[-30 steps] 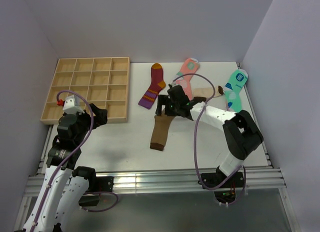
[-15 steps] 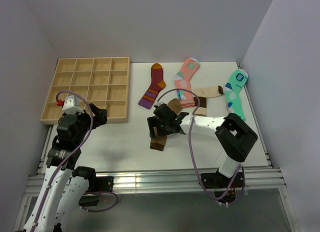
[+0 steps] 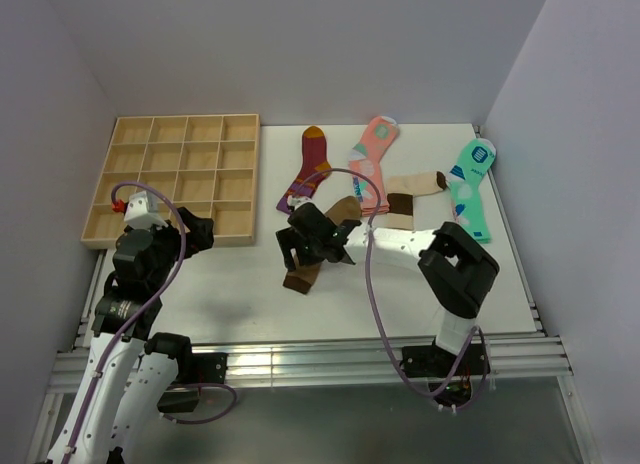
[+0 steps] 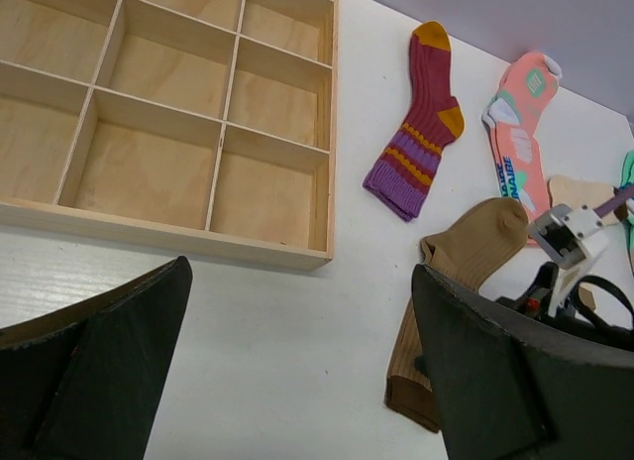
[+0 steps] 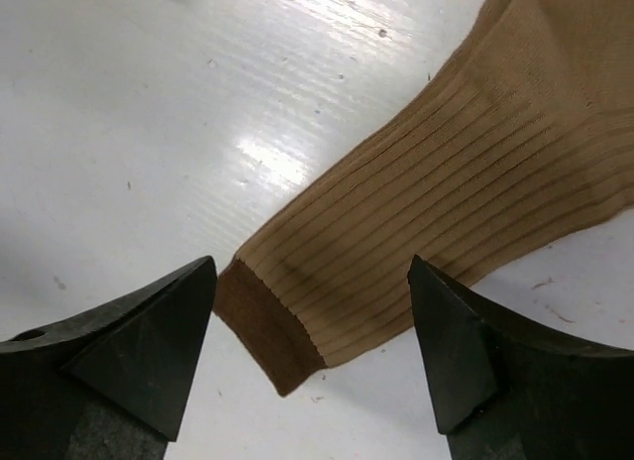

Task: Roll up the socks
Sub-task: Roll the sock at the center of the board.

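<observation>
Left gripper (image 4: 302,282): nearest the base edge, held above the white table (image 3: 230,284) in front of the wooden tray (image 3: 185,117). Its jaws stand wide apart and hold nothing.

Right gripper (image 5: 312,282): reaches across to the table's middle. Its jaws are spread wide and empty, straddling the cuff end of the brown sock (image 5: 446,212). The views do not show whether the tips touch the cloth.

Brown sock: lies flat and slanted mid-table, with the darker cuff toward the arms and the toe away.

Beige sock (image 3: 415,189): lies farther back and to the right. Its dark toe is near the mint-green sock (image 3: 470,184), apart from the brown one.

Far socks: a maroon striped sock (image 3: 305,179) and a pink sock (image 3: 372,149) lie just behind the brown toe.

Risk, grip: a pinch may catch only the top layer of the ribbed cuff, so the cloth could slide or bunch rather than roll.

Risk, pairing: the two earth-toned socks lie apart, so a roll begun here would likely wrap one sock alone.

Risk, neighbours: pushing the brown sock away could shove its toe into the maroon or pink sock.
</observation>
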Controlling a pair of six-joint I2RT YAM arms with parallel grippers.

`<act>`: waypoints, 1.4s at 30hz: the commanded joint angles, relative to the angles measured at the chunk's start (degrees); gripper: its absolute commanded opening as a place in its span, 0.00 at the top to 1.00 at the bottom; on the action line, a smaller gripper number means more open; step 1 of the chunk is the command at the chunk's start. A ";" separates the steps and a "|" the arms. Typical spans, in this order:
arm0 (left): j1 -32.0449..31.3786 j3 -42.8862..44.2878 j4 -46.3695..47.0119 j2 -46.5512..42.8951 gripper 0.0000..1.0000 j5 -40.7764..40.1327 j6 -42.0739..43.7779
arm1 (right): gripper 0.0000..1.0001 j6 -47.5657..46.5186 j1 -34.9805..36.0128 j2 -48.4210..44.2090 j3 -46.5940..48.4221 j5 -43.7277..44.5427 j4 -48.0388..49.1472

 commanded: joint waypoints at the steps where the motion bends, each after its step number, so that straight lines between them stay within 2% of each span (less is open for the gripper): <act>1: 0.29 0.01 1.87 -0.62 0.00 -0.19 -0.23 | 0.16 -7.65 3.42 -6.01 -0.57 5.97 -0.43; 8: 0.55 -0.08 2.04 -0.36 0.00 0.25 -0.31 | 0.35 -14.87 8.78 -12.60 -7.07 8.79 0.80; 12: 0.64 0.01 2.31 -0.27 0.01 0.42 -0.23 | 0.37 -18.73 10.19 -13.05 -8.84 7.65 0.62; 19: 0.64 -0.08 2.22 -0.36 0.00 0.51 -0.23 | 0.36 -21.90 12.83 -9.10 -6.12 9.40 -2.01; 27: 0.64 0.01 2.22 -0.45 0.01 0.51 -0.14 | 0.38 -22.96 14.59 -5.06 -4.53 9.85 -2.19; 42: 0.64 -0.08 2.13 -0.36 0.01 0.51 -0.14 | 0.46 -24.11 16.52 -1.89 -3.39 10.90 -1.66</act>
